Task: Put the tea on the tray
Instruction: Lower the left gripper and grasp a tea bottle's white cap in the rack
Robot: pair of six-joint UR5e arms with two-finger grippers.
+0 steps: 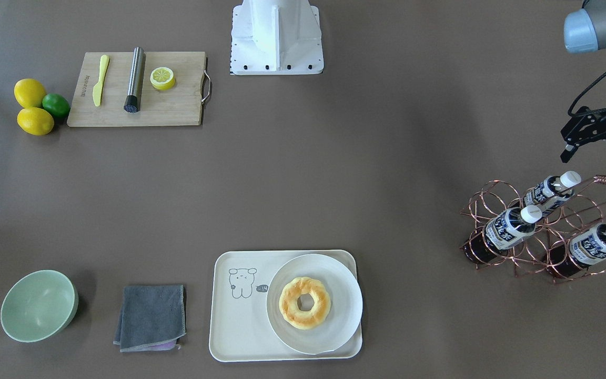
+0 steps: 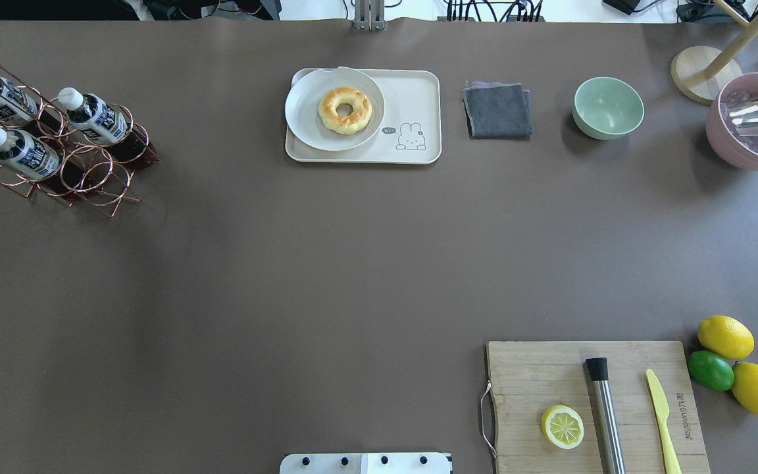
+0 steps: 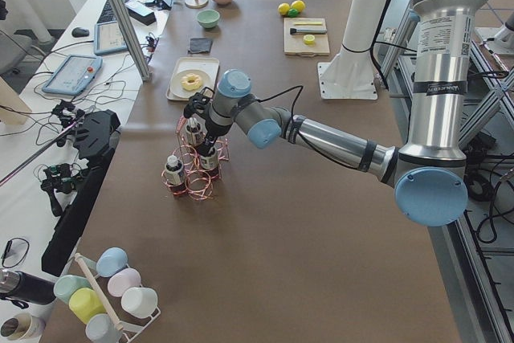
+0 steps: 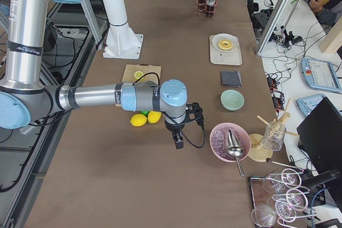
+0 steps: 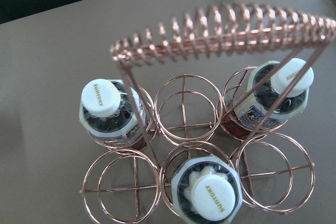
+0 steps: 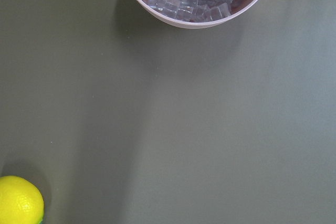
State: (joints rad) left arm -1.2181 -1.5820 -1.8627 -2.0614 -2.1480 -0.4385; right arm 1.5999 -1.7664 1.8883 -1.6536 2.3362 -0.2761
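Three tea bottles with white caps stand upright in a copper wire rack at the table's left end. In the left wrist view they show from above under the rack's coiled handle. My left gripper is open and empty, just above and behind the rack, touching no bottle. The cream tray with a bear drawing lies at the far middle. My right gripper hovers near the pink bowl; it is open.
A white plate with a donut covers half the tray. Beside it lie a grey cloth and a green bowl. A pink bowl of ice stands far right. A cutting board and lemons are near right.
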